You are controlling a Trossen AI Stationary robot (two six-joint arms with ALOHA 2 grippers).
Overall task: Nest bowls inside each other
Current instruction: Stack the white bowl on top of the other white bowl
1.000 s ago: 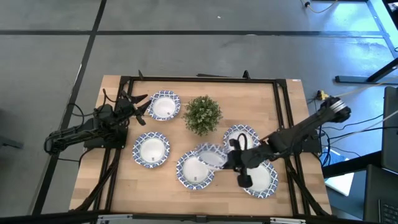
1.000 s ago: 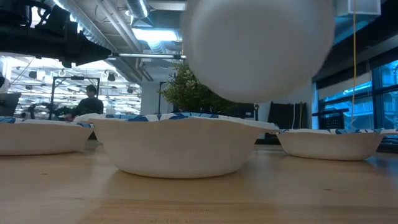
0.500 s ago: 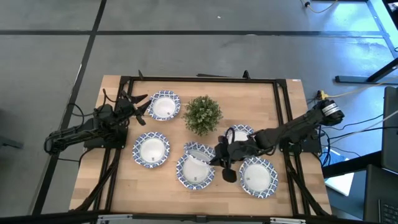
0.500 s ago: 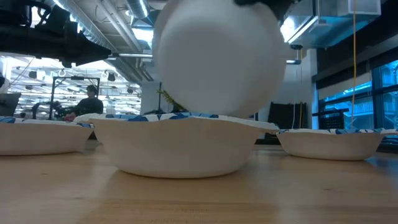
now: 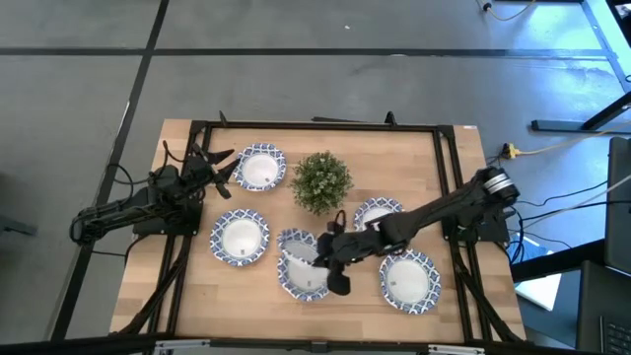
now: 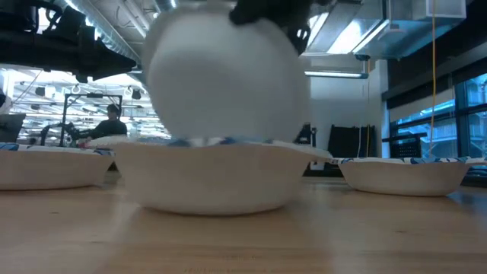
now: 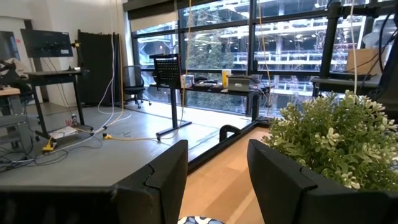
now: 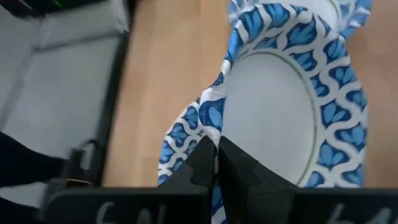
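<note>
Six blue-rimmed white bowls show in the high view. One sits at the far left (image 5: 261, 168), one at the left (image 5: 240, 237), one at the near middle (image 5: 308, 281), and two on the right (image 5: 380, 211) (image 5: 409, 279). My right gripper (image 5: 321, 252) is shut on the sixth bowl (image 5: 295, 246), which hangs tilted over the near-middle bowl (image 6: 217, 175). In the low view the held bowl's white underside (image 6: 224, 84) shows. My left gripper (image 5: 229, 163) waits open beside the far-left bowl. My right gripper pinches the held bowl's patterned rim (image 8: 205, 127) between its two fingers (image 8: 200, 165), coming at it from the table's right. The bowl is tilted steeply. Its lower edge (image 6: 217, 140) is at the rim of the near-middle bowl; whether they touch I cannot tell.
A small green potted plant (image 5: 321, 181) stands at the far middle, between the far-left bowl and the right arm; it fills the right side of the left wrist view (image 7: 336, 140). A black frame (image 5: 315, 125) borders the wooden table. A person sits in the room beyond (image 6: 110, 122).
My right gripper has carried the bowl toward the table's left, from beside the near-middle bowl to over it, and slightly down. The bowl stays tilted, and its lower edge has come level with the resting bowl's rim.
</note>
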